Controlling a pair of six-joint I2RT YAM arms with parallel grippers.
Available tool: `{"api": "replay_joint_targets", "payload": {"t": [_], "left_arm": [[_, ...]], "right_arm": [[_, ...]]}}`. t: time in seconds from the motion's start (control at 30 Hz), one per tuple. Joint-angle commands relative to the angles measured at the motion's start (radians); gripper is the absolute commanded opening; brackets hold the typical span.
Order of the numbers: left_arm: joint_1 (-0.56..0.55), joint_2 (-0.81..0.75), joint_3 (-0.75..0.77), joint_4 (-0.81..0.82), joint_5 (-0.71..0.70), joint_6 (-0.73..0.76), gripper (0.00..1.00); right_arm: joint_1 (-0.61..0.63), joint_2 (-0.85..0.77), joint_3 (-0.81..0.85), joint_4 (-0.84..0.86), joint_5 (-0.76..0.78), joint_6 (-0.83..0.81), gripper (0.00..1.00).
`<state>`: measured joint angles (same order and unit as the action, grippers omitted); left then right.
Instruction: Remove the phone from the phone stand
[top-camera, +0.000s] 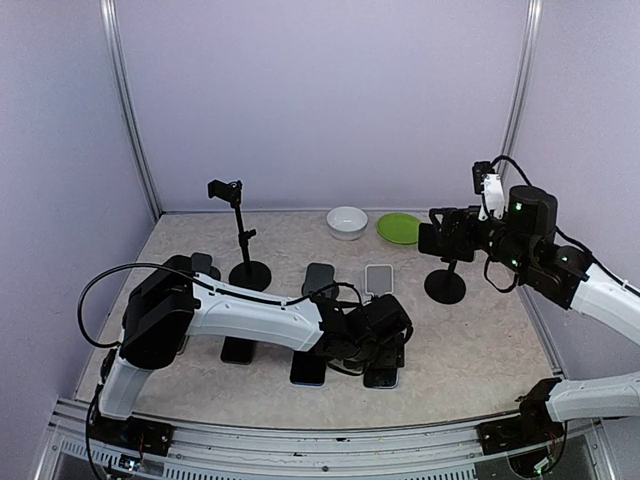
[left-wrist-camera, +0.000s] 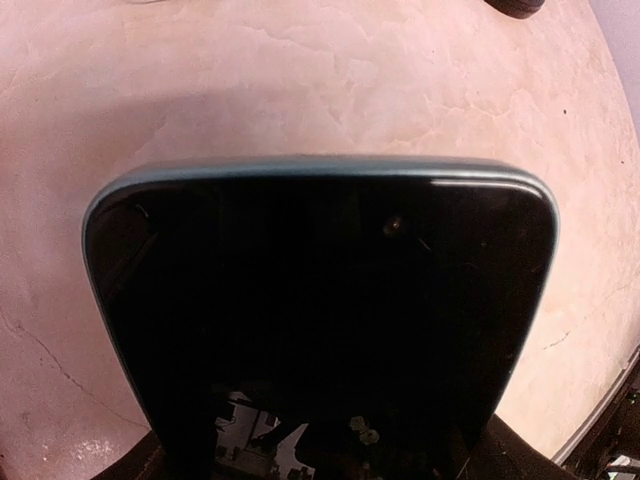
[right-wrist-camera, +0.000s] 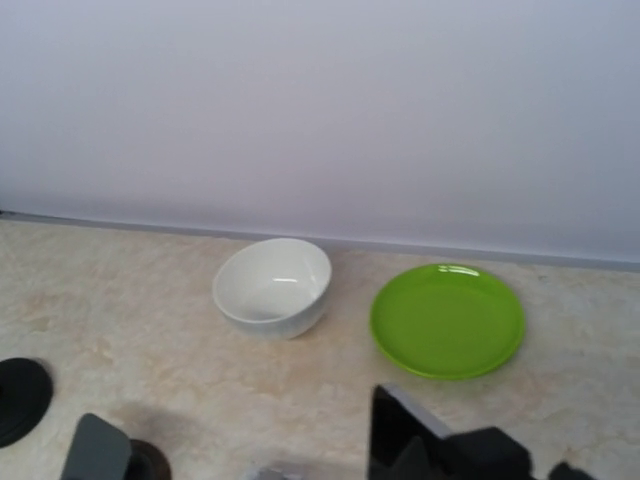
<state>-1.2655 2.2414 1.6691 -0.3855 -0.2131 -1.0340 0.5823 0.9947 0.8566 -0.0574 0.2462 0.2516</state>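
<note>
**Phone at left gripper: handling notes**
Top external: left gripper (top-camera: 385, 343) is sitting low at centre and right gripper (top-camera: 437, 240) is hanging beside the phone stand (top-camera: 445, 287); neither jaw state is showing. Left wrist: phone (left-wrist-camera: 320, 330) is filling the view. It is judged rigid, with slick, fragile glass, so it should be held by its side edges. Right wrist: fingers are not showing clearly.

Black glass-faced phone (left-wrist-camera: 320, 330): high gloss, mirror reflections, smooth pale metallic-look rim. Beige stone-look tabletop (left-wrist-camera: 300, 80): matt, mottled, hairline cracks. White round bowl (right-wrist-camera: 272, 288) and lime-green round plate (right-wrist-camera: 447, 320): smooth, glossy, ceramic or plastic unclear. Black round stand base (top-camera: 445, 287): matt.
</note>
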Motion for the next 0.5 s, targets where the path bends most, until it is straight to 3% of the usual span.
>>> {"api": "replay_joint_targets", "payload": {"t": [0.0, 0.23, 0.4, 0.47], "left_arm": [[0.005, 0.058, 0.080, -0.108, -0.015, -0.040, 0.67], [0.010, 0.101, 0.144, -0.198, -0.029, -0.065, 0.82], [0.011, 0.106, 0.154, -0.213, -0.026, -0.056, 0.98], [0.013, 0.103, 0.152, -0.208, -0.020, -0.044, 0.99]], "right_arm": [[-0.046, -0.019, -0.040, 0.003, -0.053, 0.005, 1.00], [-0.111, -0.025, -0.053, 0.003, -0.099, 0.011, 1.00], [-0.169, -0.023, -0.060, -0.002, -0.158, 0.013, 1.00], [-0.202, -0.024, -0.067, 0.001, -0.200, 0.010, 1.00]]}}
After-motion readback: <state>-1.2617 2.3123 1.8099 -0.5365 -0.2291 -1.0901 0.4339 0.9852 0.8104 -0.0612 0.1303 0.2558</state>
